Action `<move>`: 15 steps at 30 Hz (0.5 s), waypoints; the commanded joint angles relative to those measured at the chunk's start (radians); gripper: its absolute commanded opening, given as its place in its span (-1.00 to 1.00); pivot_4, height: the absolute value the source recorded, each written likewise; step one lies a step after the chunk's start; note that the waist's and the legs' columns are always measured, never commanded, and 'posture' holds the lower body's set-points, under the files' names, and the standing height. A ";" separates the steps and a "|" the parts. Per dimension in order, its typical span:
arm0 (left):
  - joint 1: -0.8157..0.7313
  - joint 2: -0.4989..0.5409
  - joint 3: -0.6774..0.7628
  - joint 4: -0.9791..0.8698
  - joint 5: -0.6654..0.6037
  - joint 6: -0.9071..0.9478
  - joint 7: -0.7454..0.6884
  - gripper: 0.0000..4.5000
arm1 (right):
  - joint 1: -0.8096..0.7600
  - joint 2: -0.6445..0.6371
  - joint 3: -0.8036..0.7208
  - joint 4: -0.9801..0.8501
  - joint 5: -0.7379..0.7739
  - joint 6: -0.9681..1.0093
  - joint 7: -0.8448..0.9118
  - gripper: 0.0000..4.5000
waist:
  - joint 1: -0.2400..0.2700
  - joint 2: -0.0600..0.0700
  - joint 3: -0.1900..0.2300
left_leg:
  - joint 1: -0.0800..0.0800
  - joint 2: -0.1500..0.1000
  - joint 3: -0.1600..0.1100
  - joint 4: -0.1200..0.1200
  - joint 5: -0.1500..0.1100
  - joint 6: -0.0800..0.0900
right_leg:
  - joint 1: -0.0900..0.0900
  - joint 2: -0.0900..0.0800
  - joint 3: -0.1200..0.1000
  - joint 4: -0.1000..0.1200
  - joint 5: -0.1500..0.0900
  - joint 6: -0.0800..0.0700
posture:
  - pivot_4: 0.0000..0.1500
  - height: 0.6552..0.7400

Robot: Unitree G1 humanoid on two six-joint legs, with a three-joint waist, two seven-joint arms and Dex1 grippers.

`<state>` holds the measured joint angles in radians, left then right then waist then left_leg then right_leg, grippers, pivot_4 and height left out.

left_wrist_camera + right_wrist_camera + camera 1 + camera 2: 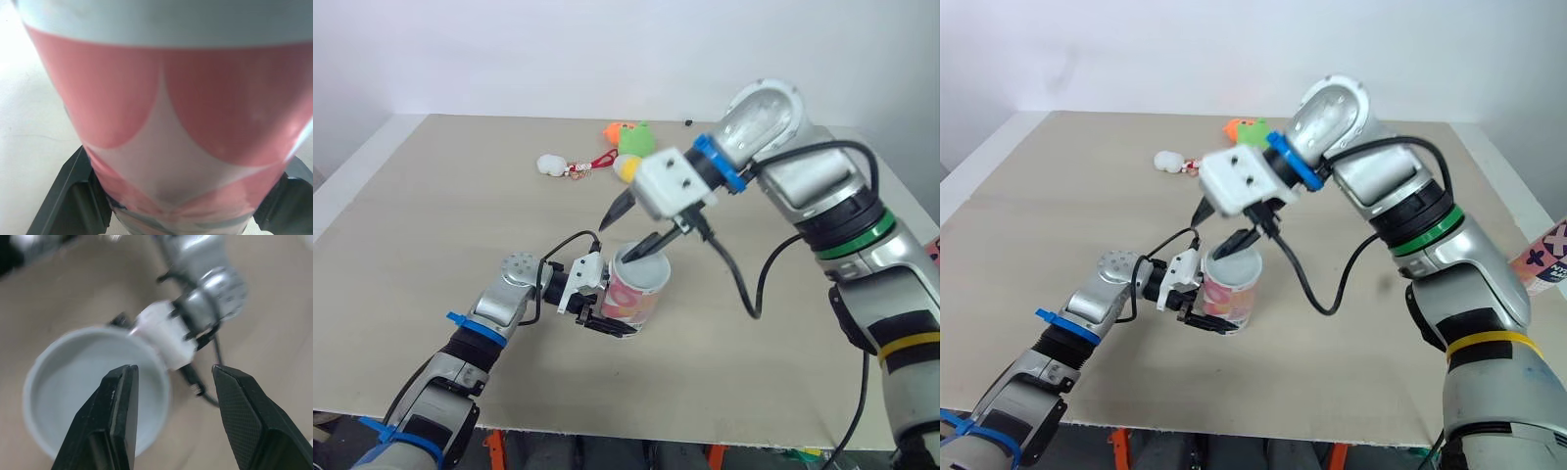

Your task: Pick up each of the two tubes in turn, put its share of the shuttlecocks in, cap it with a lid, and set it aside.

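I see my left gripper (604, 324) clamped on the pink-and-white patterned cardboard tube (638, 295), one black finger on each side of its lower wall; the tube stands capped, slightly tilted, at the front middle of the beige table (431, 206); my right gripper (615, 242) hangs over its pale rim, fingers spread wide, one above the lid and the other past the rim; orange and green soft toys (631, 135) lie well behind.
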<state>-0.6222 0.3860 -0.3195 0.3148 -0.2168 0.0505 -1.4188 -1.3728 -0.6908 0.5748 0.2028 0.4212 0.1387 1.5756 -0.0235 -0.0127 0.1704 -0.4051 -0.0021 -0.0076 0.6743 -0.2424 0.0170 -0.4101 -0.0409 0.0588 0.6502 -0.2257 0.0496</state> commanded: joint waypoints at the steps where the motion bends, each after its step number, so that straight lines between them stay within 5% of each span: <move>1: 0.015 0.022 0.001 0.001 0.021 0.015 0.017 0.37 | 0.026 -0.039 -0.024 -0.058 0.084 0.061 0.039 -0.13 | 0.000 0.000 0.000 | 0.000 0.000 0.000 -0.001 0.000 0.000 | 0.000 0.000 0.000 0.000 0.000 0.000 | 1.00 0.82; 2: 0.014 0.022 0.001 0.001 0.022 0.014 0.017 0.37 | 0.037 -0.038 -0.019 -0.056 0.078 0.062 0.039 -0.43 | 0.000 0.000 0.000 | 0.000 0.000 0.000 -0.001 0.000 0.000 | 0.000 0.000 0.000 0.000 0.000 0.000 | 1.00 0.82; 5: 0.015 0.023 0.001 0.001 0.022 0.013 0.016 0.37 | 0.061 -0.046 0.000 -0.062 0.072 0.064 0.039 -0.93 | 0.000 0.000 0.000 | 0.000 0.000 0.000 -0.001 0.000 0.000 | 0.000 0.001 0.000 0.000 0.000 0.000 | 1.00 0.82; 15: 0.031 0.034 0.001 -0.022 0.019 0.021 0.022 0.37 | 0.113 -0.068 0.135 -0.059 -0.077 -0.072 0.039 -0.97 | -0.001 0.000 0.000 | 0.000 0.000 0.000 -0.001 0.000 0.000 | 0.000 0.001 0.000 0.000 -0.001 0.000 | 1.00 0.82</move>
<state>-0.6070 0.3966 -0.3179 0.2912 -0.2173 0.0552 -1.4058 -1.2643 -0.7522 0.6673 0.1504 0.3915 0.1015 1.5768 -0.0247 -0.0128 0.1703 -0.4048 -0.0018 -0.0078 0.6729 -0.2424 0.0170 -0.4104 -0.0395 0.0586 0.6499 -0.2266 0.0492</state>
